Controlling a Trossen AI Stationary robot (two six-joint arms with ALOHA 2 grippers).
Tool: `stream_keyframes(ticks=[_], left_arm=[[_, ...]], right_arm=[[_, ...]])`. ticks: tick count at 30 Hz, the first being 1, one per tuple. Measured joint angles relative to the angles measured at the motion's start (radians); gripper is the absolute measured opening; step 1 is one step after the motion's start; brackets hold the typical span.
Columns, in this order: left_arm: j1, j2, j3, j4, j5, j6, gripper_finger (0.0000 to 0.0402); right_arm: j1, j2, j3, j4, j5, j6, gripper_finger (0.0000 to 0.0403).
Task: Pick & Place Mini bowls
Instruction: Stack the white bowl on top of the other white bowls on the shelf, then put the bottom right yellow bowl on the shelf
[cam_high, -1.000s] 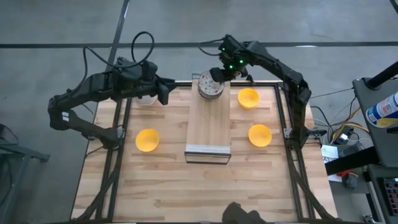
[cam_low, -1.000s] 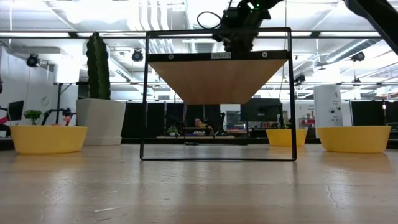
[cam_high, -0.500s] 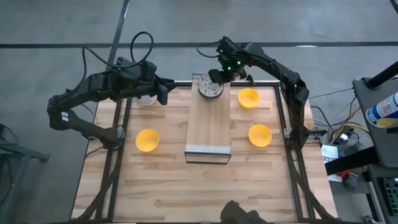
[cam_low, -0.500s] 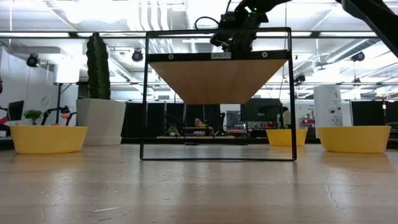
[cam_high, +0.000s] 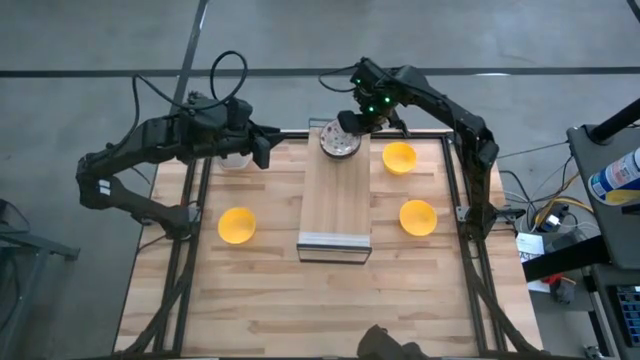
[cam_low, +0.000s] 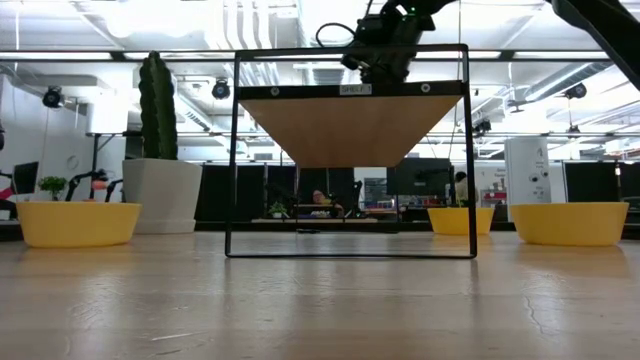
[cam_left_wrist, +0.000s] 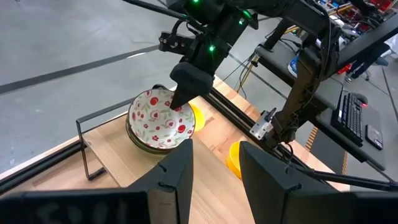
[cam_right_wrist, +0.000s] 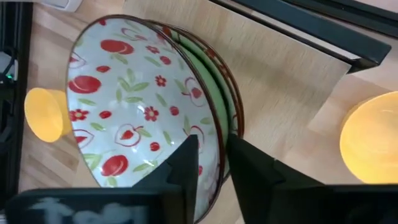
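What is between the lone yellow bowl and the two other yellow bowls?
In the high view, the raised wooden shelf stands between the lone yellow bowl and the other two.

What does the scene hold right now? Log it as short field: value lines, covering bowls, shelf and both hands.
patterned bowls: stack on the shelf's far end
shelf: wooden top, mid-table
yellow bowls: one table-left, two table-right
right hand: fingers astride the top patterned bowl's rim
left hand: open, waiting at the table's far-left edge, holding nothing
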Motion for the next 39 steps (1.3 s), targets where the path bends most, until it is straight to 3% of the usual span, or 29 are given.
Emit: stream_keyframes(ticks=[12,20,29,35,39], left_arm=[[0.000,0.000,0.000,-0.016,0.010,0.001,0.0122],[0.000,0.000,0.000,-0.063,0.021,0.015,0.0122],[0.000,0.008,-0.005,-0.363,0.023,-0.042,0.0122],[0.000,0.008,-0.091,-0.515,0.008,-0.104,0.0122],[0.000,0.004,-0.184,-0.500,-0.005,-0.152,0.0122]], right_arm=[[-0.001,-0.058,0.000,0.021,0.017,-0.016,0.0132],[0.009,-0.086,0.000,0.034,0.020,-0.056,0.0108],[0.059,-0.162,0.000,0.027,0.030,-0.138,0.0082],[0.108,-0.218,0.000,-0.012,0.032,-0.155,0.0070],[0.141,-0.254,0.000,-0.136,0.077,-0.165,0.0068]])
